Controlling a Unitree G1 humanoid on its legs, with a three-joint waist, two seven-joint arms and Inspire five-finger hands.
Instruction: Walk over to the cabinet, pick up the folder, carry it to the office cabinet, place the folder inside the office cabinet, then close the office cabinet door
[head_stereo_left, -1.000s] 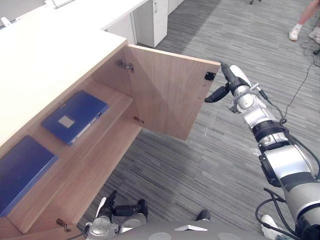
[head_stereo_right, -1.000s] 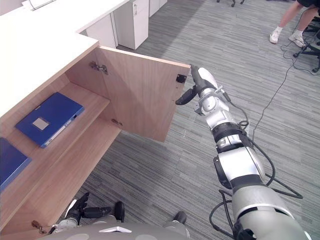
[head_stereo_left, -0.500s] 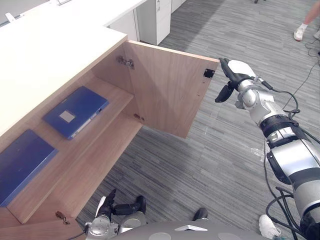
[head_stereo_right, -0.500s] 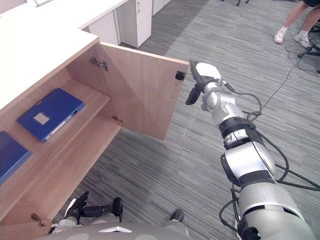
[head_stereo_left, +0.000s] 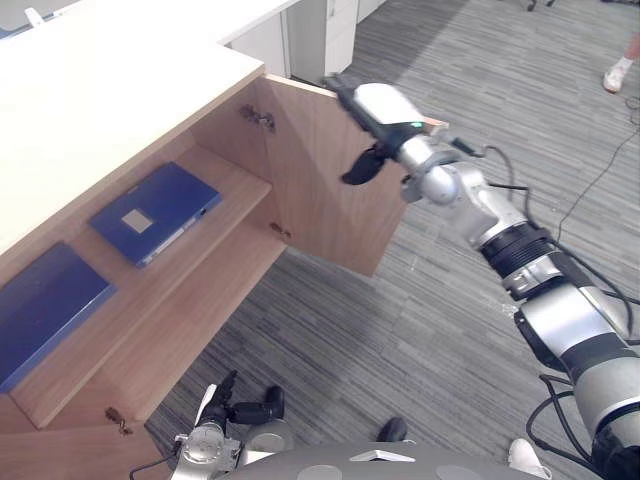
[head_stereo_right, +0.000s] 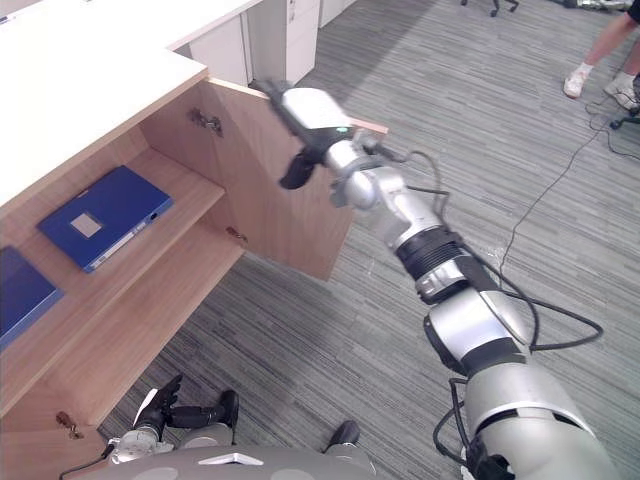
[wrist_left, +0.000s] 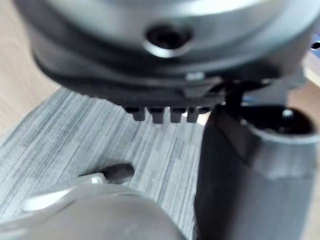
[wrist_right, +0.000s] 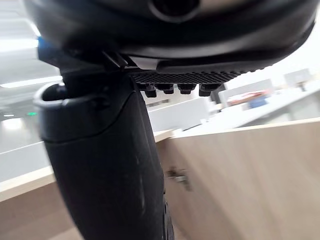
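A blue folder (head_stereo_left: 152, 212) with a pale label lies flat on the upper shelf inside the open wooden office cabinet (head_stereo_left: 100, 110). The cabinet door (head_stereo_left: 320, 200) stands wide open, swung out over the floor. My right hand (head_stereo_left: 385, 108) reaches along the door's top edge with its fingers straight and open, and its thumb hangs down in front of the door's inner face. It holds nothing. My left hand (head_stereo_left: 240, 410) hangs low beside my body, open and idle, below the cabinet's lower shelf (head_stereo_right: 130, 330).
A second blue folder (head_stereo_left: 45, 310) lies on the same shelf, further left. White drawer units (head_stereo_right: 270, 35) stand behind the cabinet. A person's feet (head_stereo_right: 590, 75) show at the far right on the grey carpet floor (head_stereo_left: 400, 330).
My right hand has moved left from the door's free edge to along its top edge, toward the hinges. The door and the folders stay where they were.
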